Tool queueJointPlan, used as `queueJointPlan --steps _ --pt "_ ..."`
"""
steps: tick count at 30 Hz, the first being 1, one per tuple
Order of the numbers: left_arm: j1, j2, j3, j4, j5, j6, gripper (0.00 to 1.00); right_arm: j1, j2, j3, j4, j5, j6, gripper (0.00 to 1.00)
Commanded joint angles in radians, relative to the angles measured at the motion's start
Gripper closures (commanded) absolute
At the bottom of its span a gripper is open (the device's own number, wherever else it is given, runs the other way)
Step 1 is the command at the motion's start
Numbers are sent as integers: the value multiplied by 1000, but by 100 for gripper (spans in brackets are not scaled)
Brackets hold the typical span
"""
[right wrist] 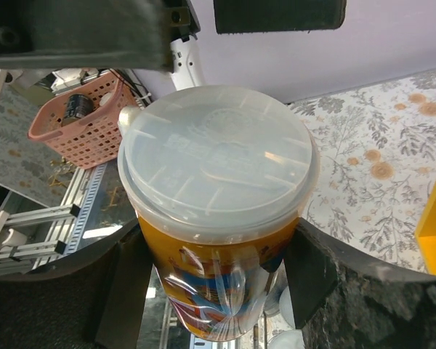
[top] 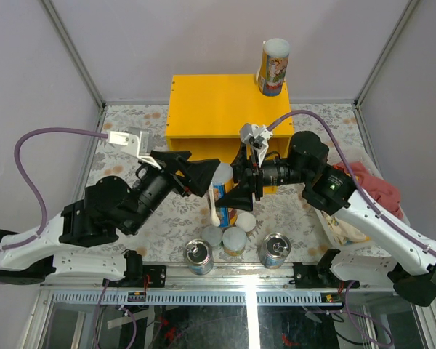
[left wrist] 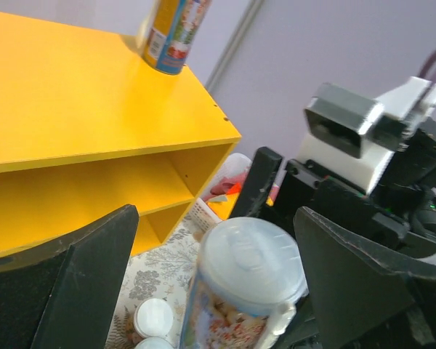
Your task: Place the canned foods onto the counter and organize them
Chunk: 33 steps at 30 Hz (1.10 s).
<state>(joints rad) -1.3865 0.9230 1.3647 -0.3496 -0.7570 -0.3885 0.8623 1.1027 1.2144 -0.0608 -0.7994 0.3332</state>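
**Tall can upright in the right gripper's grip, left jaws spread around it**

A table [top: 327,120] covered in a flat floral print fills the middle of the top view. At upper centre stands the counter [top: 203,109], a bright yellow box with smooth painted faces and a flat top. The left wrist view shows its two open front compartments, one above the other.

The two arms meet at frame centre, just in front of the counter. The right gripper [right wrist: 216,243] is clamped on the held can [left wrist: 247,283], one matte black finger pressed against each side of the body. The left gripper [left wrist: 215,218] stands wide open. Its wedge-shaped black fingers flank the same can with a clear gap on only one side.

The held can is a tall cylinder with a glossy orange printed label and a translucent white plastic lid moulded with shallow ribs. Its long axis runs roughly vertical, lid upward, leaning slightly in the left wrist view. It is lifted off the table.

A second tall can [top: 274,67] stands upright on the counter's top at its upper right corner, white lid up.

A pink plastic mesh basket [right wrist: 76,131] shows at the upper left of the right wrist view.

Along the bottom centre of the top view, two blue-labelled tins [top: 200,256] stand upright with shiny silver pull-tab lids. Between them stand small cans [top: 235,240] with round white lids, close together.
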Motion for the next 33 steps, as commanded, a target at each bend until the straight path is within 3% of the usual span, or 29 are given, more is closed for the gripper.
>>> queueJointPlan --steps 1,5,17,33 --pt "-3 -57 -46 121 -148 -23 12 6 -9 128 66 35 -42 97" --pt "-3 -90 -69 141 -219 -25 12 5 9 166 46 64 -64 97" --pt "-4 -91 -51 -58 -383 -151 12 4 163 460 -106 235 -223 97" --pt "-4 -200 -130 -253 -382 -299 12 -97 374 672 -11 434 -266 97"
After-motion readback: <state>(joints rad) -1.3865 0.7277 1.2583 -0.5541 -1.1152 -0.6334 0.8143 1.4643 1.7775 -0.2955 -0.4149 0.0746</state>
